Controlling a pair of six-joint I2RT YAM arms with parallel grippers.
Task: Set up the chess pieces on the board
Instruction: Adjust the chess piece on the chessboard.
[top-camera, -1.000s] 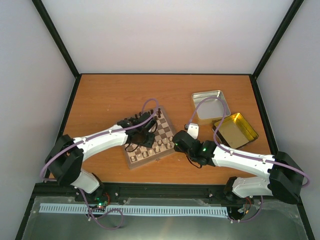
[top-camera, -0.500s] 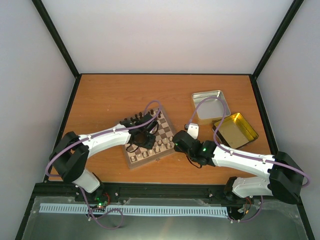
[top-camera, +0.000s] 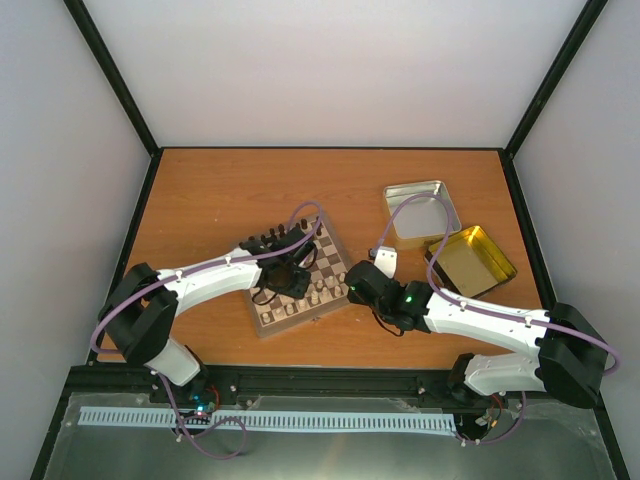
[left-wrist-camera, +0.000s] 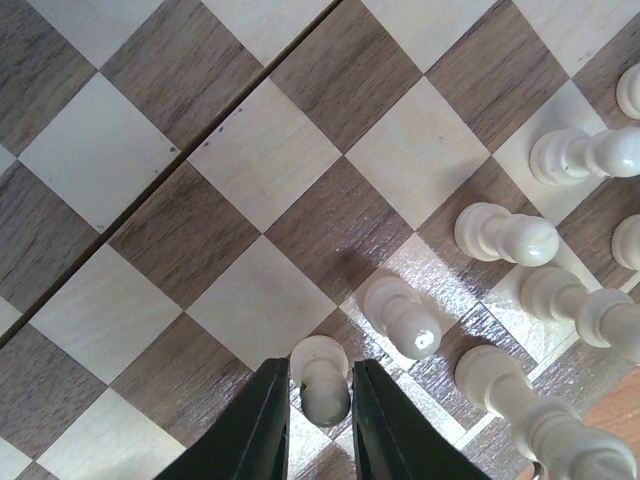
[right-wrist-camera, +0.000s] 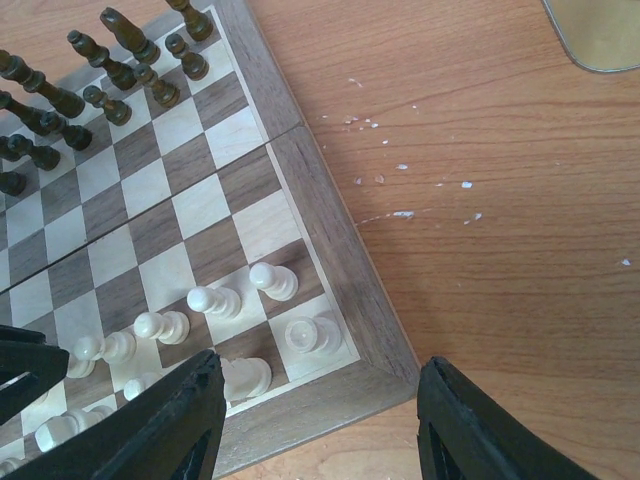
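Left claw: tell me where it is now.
In the left wrist view, the left claw sits at bottom centre, closed around a pale pawn on the board.

Left arm (top-camera: 205, 278) comes in from the left of the board (top-camera: 268, 318), forearm stretched over its near-left part, wrist pitched straight down; left gripper (left-wrist-camera: 320, 372) sits low over the board's near rows, black fingers (left-wrist-camera: 262, 420) almost together, pinching a pale pawn (left-wrist-camera: 320, 352) by the head; right arm (top-camera: 480, 315) runs low from the right, elbow well off the board, wrist tipped down at its near-right corner; right gripper (right-wrist-camera: 320, 362) hovers above that corner, jaws wide apart, nothing between them
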